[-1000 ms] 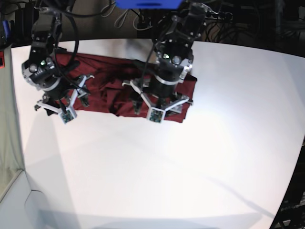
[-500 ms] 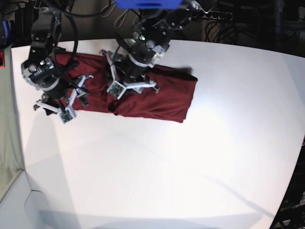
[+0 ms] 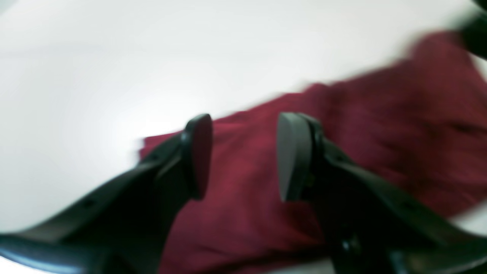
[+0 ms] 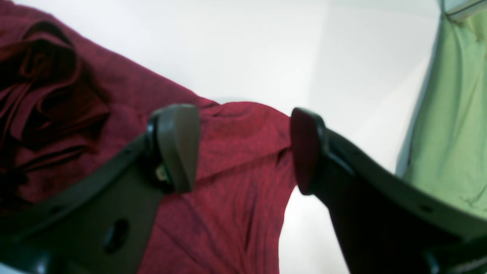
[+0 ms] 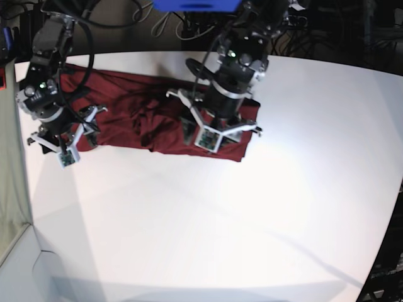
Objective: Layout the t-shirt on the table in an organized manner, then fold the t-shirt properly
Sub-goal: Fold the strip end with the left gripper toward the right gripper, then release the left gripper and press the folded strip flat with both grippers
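**Ana:** Maroon cloth first. The t-shirt lies as a long wrinkled band across the far left part of the white desk, bunched into folds near its middle and flatter at its right end.

**Ben:** What changed in the last second?

**Ana:** The left arm swung away toward the shirt's middle and has now come back over the right end, well above the cloth. The right arm slid a little further left and slightly toward us, along the shirt's left end. The band itself lies as before, with a bit more of its left end in view.

**Ben:** So what does that mean for the job?

**Ana:** My guess is they're still in the laying-out stage. The middle remains rumpled, so no proper fold can start yet.

**Ben:** And the claws?

**Ana:** The left claw points down at the fabric with a clear gap between its pads and nothing pinched; that view is blurred, so it's on the move. The right claw hangs with its jaws wide apart over a sleeve-like edge at the shirt's left end, empty too, with the green side wall just beyond.
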### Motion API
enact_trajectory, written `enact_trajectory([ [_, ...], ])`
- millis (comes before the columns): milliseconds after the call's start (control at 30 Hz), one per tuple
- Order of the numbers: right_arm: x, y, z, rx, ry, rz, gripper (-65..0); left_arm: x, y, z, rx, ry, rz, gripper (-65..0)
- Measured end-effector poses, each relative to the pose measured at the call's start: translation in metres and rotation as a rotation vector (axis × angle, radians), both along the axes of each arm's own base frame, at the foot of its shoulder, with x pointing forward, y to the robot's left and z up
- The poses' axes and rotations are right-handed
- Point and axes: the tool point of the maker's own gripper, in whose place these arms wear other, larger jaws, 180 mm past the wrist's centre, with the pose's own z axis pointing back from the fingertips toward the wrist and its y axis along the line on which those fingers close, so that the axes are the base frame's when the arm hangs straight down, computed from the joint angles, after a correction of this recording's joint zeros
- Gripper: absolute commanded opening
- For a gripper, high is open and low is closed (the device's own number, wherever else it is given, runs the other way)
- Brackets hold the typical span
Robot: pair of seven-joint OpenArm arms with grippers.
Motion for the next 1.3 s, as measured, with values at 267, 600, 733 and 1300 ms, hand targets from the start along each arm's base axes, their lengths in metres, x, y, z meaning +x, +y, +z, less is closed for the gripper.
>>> enact_trajectory([
  [267, 0.0, 0.0, 0.0, 0.001, 0.0, 0.0, -26.9, -0.002, -0.009, -0.048, 0.025, 0.131, 0.019, -37.8],
  [600, -0.004, -0.027, 0.005, -0.008, -0.014, -0.083, -26.9, -0.04, -0.081, -0.021, 0.006, 0.066, -0.311, -37.8],
  [733, -0.009, -0.037, 0.004, -0.012, -0.007, -0.114, -26.7, -0.036, -0.054, -0.012, 0.055, 0.012, -0.313, -37.8],
  [1300, -0.031, -0.069, -0.035, 0.07, 0.083, -0.266, -12.0, 0.046, 0.104, -0.062, 0.214, 0.105, 0.085, -37.8],
])
